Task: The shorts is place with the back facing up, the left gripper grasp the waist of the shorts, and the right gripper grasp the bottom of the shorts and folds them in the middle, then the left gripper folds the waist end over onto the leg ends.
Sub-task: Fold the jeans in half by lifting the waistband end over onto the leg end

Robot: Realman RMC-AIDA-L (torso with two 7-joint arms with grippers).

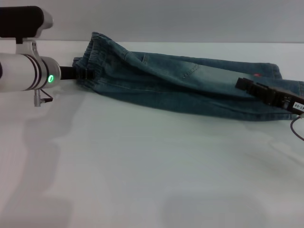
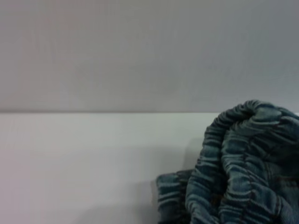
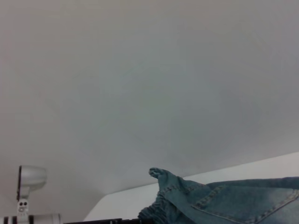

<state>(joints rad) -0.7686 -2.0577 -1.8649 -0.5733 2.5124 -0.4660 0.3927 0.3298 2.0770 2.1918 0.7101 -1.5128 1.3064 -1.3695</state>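
While both arms reach in from opposite ends, the shorts lie folded lengthwise into a long, narrow strip of faded blue denim across the far part of the white tabletop, running from near its far left toward its right edge. At the strip's left end the waist is bunched and lifted a little off the surface, its ruffled elastic standing in thick gathered folds, as the left wrist view shows close up. The left gripper is at that end, its black fingers closing on the waist just below the raised gathers, with the silver arm and green ring stretching away toward the left edge. At the opposite end, the bottom of the shorts rests flat near the right edge, a small red mark visible on the denim there. The right gripper hangs over the cloth just inside that end, well clear of the fabric; whether its fingers are apart or pinched together cannot be told. Behind the tabletop stands a plain grey wall.
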